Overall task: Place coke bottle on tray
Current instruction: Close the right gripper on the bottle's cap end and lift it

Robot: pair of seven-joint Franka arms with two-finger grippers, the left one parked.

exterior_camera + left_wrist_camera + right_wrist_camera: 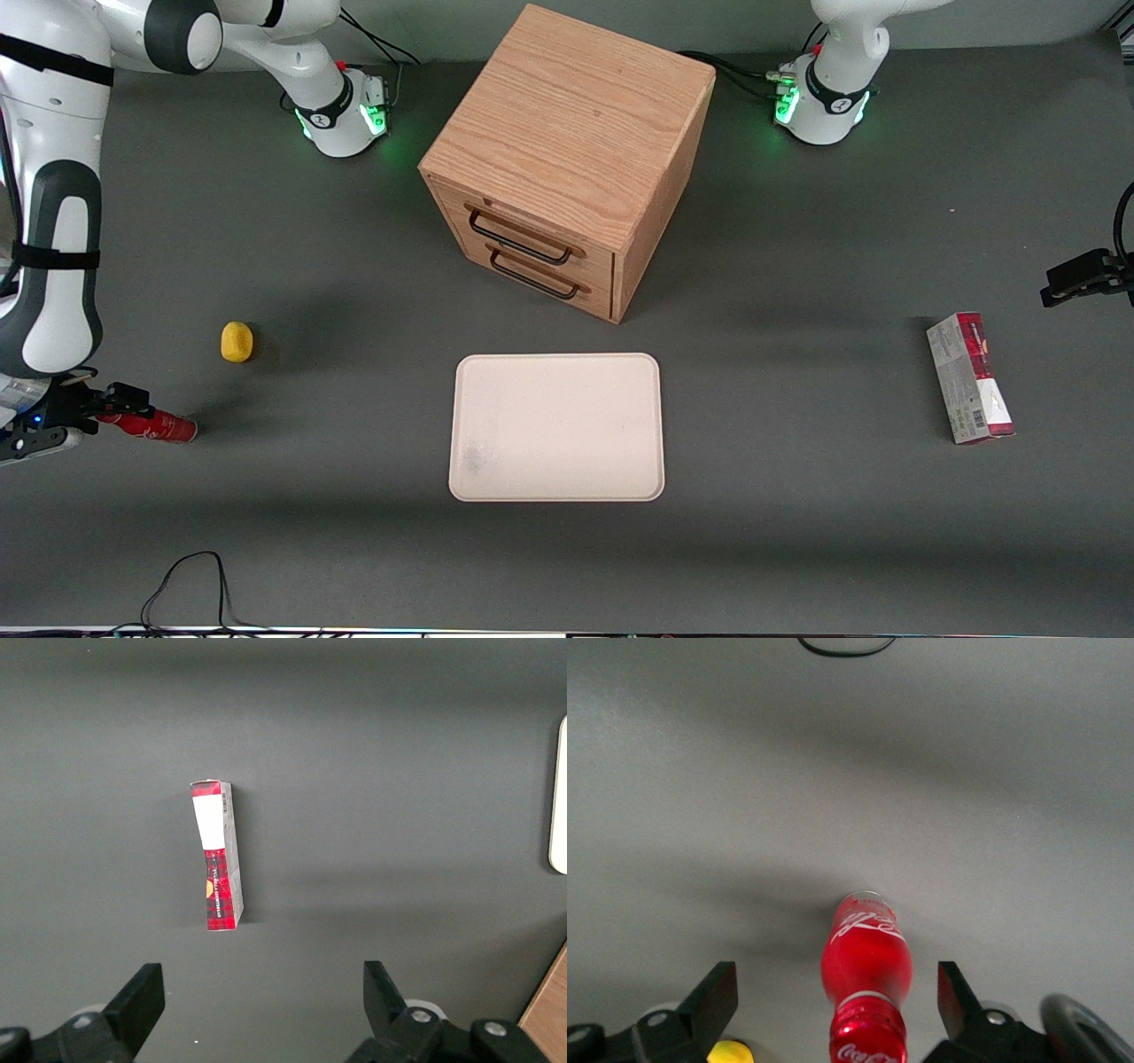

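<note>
The coke bottle, small, glossy red with white script, stands upright on the dark table toward the working arm's end. It also shows in the right wrist view. My right gripper is low over it and open. In the wrist view the gripper has one black finger on each side of the bottle, with a gap between each finger and the bottle. The cream tray lies flat mid-table, in front of the wooden cabinet, with nothing on it.
A wooden two-drawer cabinet stands farther from the front camera than the tray. A small yellow object lies beside the bottle. A red-and-white carton lies toward the parked arm's end. A black cable loops near the table's front edge.
</note>
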